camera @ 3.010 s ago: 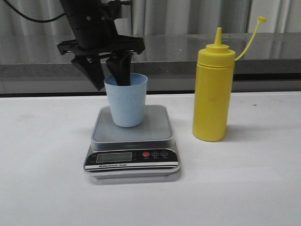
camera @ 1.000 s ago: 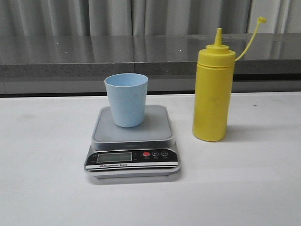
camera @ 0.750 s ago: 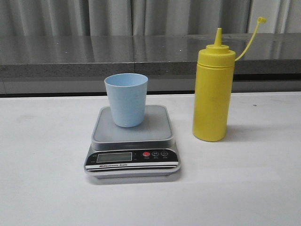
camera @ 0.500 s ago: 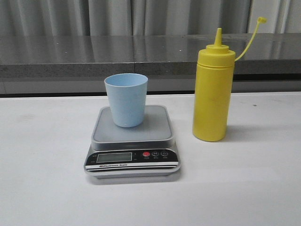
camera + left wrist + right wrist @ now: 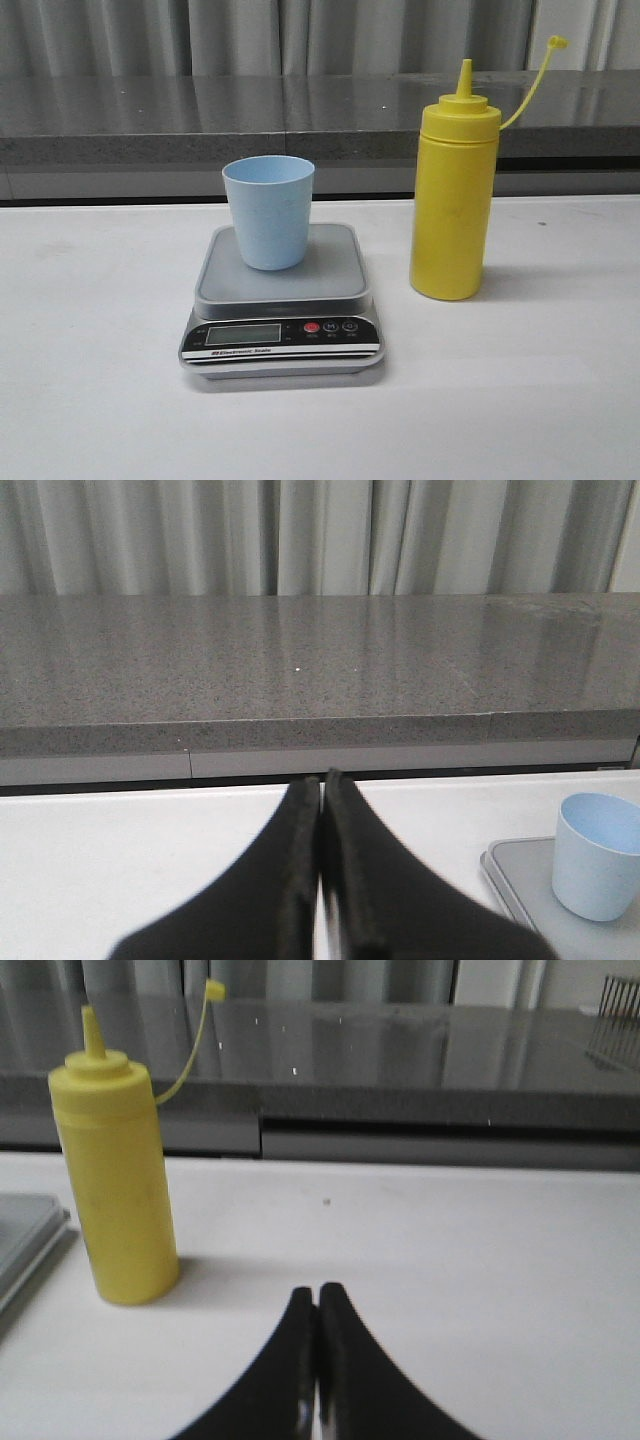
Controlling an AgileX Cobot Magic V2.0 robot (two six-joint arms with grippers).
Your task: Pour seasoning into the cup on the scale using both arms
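The pale blue cup [image 5: 268,212] stands upright on the platform of the silver-grey scale [image 5: 281,300] in the front view. To its right on the table stands the yellow seasoning bottle [image 5: 454,190], upright, its cap strap sticking up. Neither arm shows in the front view. In the left wrist view my left gripper [image 5: 322,780] is shut with nothing in it, and the cup [image 5: 599,855] and a corner of the scale [image 5: 520,875] lie off to one side. In the right wrist view my right gripper [image 5: 318,1292] is shut and empty, apart from the seasoning bottle [image 5: 115,1200].
A white table [image 5: 100,380] carries everything. Behind it runs a dark grey stone ledge [image 5: 300,110] with pale curtains above. An edge of the scale [image 5: 25,1235] shows beside the bottle in the right wrist view.
About ten seconds ago the left gripper hung at the cup's rim in the front view; by one second ago it had left that view. Since then nothing on the table has moved.
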